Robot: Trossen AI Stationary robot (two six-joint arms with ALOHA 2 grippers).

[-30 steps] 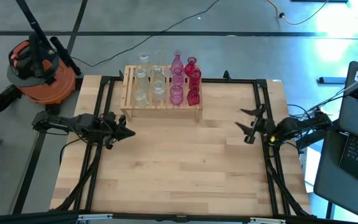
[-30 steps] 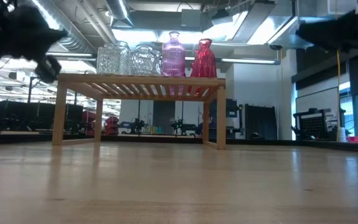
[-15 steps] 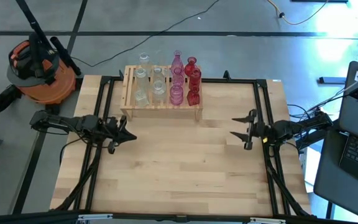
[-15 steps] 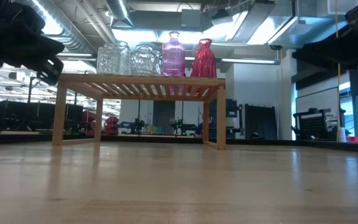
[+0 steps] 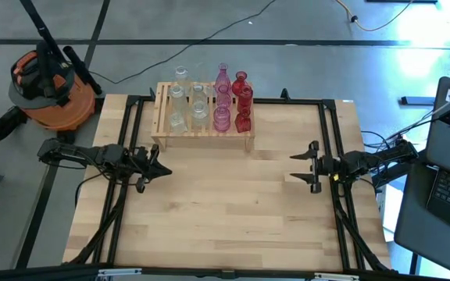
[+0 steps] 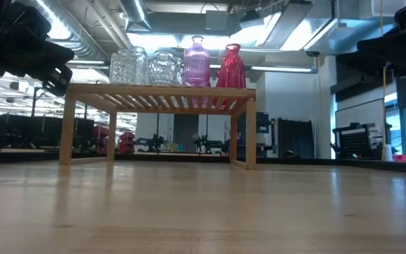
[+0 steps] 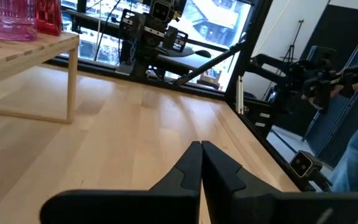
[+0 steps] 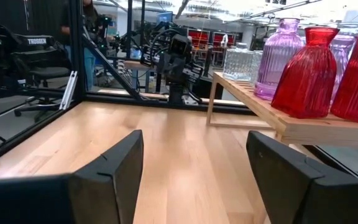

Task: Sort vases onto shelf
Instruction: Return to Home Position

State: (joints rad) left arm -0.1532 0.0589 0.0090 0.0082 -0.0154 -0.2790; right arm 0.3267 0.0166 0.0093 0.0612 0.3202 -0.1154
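Word: "TROSSEN", in pale capitals
Stands on: a dark bar point(image 8: 39, 42) of equipment in the room behind
Seen in: right wrist view only

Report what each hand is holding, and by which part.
Nothing is held. The left hand is shut and empty; the right hand is open and empty.

The right claw point(image 5: 299, 166) has swung round to point inward; the left claw point(image 5: 161, 169) has shifted slightly.
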